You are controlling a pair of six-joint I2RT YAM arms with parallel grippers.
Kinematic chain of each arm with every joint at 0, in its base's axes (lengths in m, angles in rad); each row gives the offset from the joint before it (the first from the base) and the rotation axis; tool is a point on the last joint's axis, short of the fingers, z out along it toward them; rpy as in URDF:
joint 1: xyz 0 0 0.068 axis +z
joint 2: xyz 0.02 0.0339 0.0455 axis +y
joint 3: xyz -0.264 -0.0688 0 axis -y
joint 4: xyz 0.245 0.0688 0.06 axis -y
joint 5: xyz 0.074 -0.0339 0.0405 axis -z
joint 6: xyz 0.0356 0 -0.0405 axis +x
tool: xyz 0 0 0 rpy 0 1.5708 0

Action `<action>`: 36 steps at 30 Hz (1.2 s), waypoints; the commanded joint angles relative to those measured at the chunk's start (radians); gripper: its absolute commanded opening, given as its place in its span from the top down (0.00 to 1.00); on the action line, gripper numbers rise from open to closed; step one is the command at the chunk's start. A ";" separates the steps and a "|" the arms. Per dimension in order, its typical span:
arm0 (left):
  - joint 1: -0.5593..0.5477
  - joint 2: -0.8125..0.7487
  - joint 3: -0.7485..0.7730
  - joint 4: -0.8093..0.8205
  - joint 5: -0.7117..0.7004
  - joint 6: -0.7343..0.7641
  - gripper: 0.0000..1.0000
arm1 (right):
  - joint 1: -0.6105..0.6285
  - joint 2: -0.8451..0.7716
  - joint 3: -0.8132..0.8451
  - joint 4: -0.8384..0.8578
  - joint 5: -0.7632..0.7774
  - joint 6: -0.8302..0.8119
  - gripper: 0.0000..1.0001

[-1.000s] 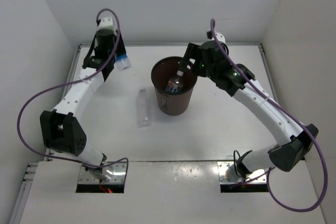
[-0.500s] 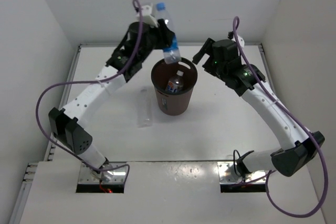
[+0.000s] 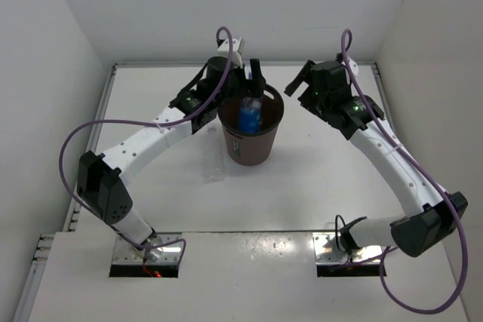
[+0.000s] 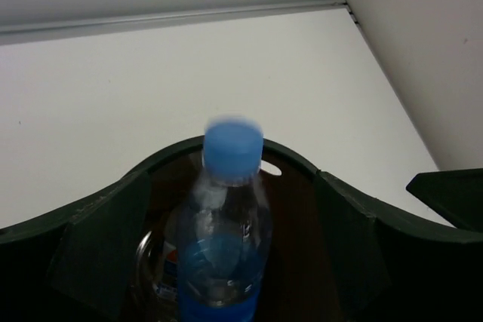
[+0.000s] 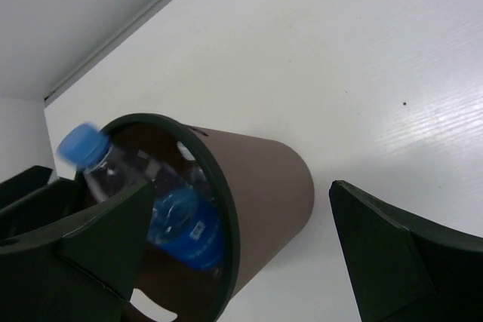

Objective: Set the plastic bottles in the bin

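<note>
Bottle with blue cap [image 4: 232, 186] neck-up inside bin [image 3: 253, 148], cap blurred at rim level, touching neither finger. Left gripper [image 3: 247, 90] directly above bin mouth, jaws spread wide, holding nothing. Right gripper [image 3: 299, 83] just right of bin, also spread, empty. Clear bottle [image 3: 212, 157] lies flat just left of bin. Risk: left fingers low near rim; careless retreat could hook rim, tip light bin, spill contents.

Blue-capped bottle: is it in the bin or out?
Mostly in. The blue-capped bottle has its body inside the bin, cap poking above the rim; the left pincer stands open, clear of it.
</note>
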 commanded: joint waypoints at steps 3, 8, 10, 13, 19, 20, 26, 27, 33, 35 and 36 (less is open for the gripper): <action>0.003 -0.035 0.065 0.063 -0.055 0.032 0.00 | -0.022 -0.037 -0.034 0.009 -0.018 0.025 0.00; 0.003 -0.013 0.199 -0.017 -0.358 0.082 0.00 | -0.032 -0.046 -0.043 0.009 -0.018 0.025 0.00; 0.036 -0.012 0.190 -0.078 -0.540 -0.012 0.00 | -0.032 -0.056 -0.052 0.009 -0.028 0.025 0.00; 0.210 -0.035 0.136 -0.153 -0.487 -0.164 0.00 | -0.041 -0.056 -0.052 0.009 -0.038 0.025 0.00; 0.487 -0.083 -0.118 -0.094 -0.117 -0.324 0.00 | -0.051 -0.076 -0.081 0.009 -0.038 0.025 0.00; 0.498 -0.104 -0.229 -0.056 -0.012 -0.315 0.00 | -0.051 -0.076 -0.081 0.009 -0.038 0.025 0.00; 0.517 -0.158 -0.545 0.232 0.315 -0.139 0.00 | -0.069 -0.076 -0.090 0.009 -0.048 0.025 0.00; 0.517 -0.167 -0.610 0.253 0.396 -0.125 0.00 | -0.069 -0.076 -0.090 0.009 -0.048 0.025 0.00; 0.507 -0.187 -0.759 0.224 0.434 -0.007 0.00 | -0.078 -0.076 -0.109 0.009 -0.078 0.025 0.00; 0.498 -0.196 -0.790 0.224 0.446 0.003 0.00 | -0.088 -0.076 -0.109 0.009 -0.078 0.025 0.00; 0.486 -0.197 -0.824 0.224 0.464 0.003 0.00 | -0.088 -0.076 -0.109 0.009 -0.078 0.025 0.00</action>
